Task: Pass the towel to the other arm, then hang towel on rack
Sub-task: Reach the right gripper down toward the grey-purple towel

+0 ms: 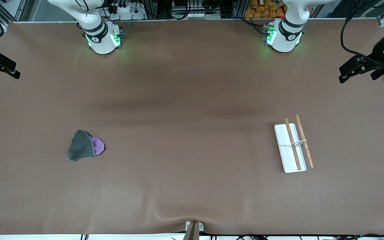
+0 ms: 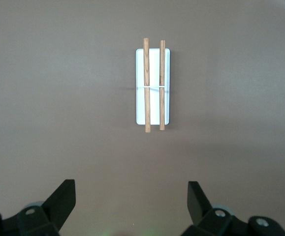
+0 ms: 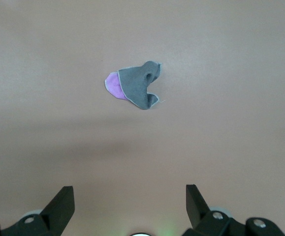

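Note:
The towel point(image 1: 84, 150) lies crumpled on the table toward the right arm's end, dark grey face up with a purple fold showing beside it. In the right wrist view the towel point(image 3: 135, 88) lies well ahead of my open, empty right gripper point(image 3: 129, 187). The rack point(image 1: 292, 146), a white tray under two wooden rods, sits toward the left arm's end. My left gripper point(image 2: 131, 183) is open and empty, with the rack point(image 2: 152, 86) some way off. In the front view the right gripper point(image 1: 2, 76) and left gripper point(image 1: 357, 79) hang raised at the table's two ends.
A brown mat point(image 1: 192, 133) covers the whole table. The two arm bases point(image 1: 102, 38) point(image 1: 283, 36) stand along the edge farthest from the front camera. A small clamp point(image 1: 193, 230) sits at the nearest table edge.

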`<state>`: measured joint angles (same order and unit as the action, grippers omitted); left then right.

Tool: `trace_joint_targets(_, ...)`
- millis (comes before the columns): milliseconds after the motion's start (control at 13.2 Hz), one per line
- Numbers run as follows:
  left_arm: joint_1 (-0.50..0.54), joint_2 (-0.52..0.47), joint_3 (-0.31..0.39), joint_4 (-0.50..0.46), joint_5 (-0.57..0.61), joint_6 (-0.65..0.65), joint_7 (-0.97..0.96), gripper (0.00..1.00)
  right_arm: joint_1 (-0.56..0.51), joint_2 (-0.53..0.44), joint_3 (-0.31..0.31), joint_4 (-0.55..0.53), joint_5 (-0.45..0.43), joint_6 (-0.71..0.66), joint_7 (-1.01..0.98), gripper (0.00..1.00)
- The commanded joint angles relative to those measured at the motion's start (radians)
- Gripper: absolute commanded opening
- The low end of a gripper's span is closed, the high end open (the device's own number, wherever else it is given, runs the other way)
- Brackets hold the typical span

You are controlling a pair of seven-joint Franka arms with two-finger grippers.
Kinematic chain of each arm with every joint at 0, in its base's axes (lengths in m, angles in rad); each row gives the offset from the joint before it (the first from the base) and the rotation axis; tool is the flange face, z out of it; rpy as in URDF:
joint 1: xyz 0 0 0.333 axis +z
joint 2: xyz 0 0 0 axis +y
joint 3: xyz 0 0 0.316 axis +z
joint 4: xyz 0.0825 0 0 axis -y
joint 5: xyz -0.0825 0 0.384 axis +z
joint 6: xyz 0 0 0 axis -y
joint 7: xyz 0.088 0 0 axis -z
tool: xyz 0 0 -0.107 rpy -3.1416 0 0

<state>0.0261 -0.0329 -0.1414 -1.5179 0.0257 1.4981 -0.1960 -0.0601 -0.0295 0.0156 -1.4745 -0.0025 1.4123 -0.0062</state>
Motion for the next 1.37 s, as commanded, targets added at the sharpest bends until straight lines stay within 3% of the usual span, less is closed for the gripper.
trace_joint_targets(0, -0.011, -0.030, 0.011, -0.022, -0.009, -0.004, 0.020, 1.00, -0.021, -0.013, 0.010, -0.007, 0.016, -0.007, -0.001, 1.00)
trace_joint_targets(835, -0.020, -0.045, 0.011, -0.031, -0.017, -0.012, 0.046, 1.00, -0.020, 0.002, 0.010, -0.009, 0.016, -0.004, -0.003, 1.00)
trace_joint_targets(1062, -0.021, -0.041, 0.019, -0.027, -0.017, -0.006, 0.046, 1.00, -0.007, 0.058, 0.012, -0.009, 0.016, 0.005, 0.003, 1.00)
trace_joint_targets(1290, -0.011, -0.032, 0.017, -0.028, -0.017, 0.013, 0.046, 1.00, -0.021, 0.195, 0.012, -0.007, 0.016, 0.100, 0.008, 1.00)
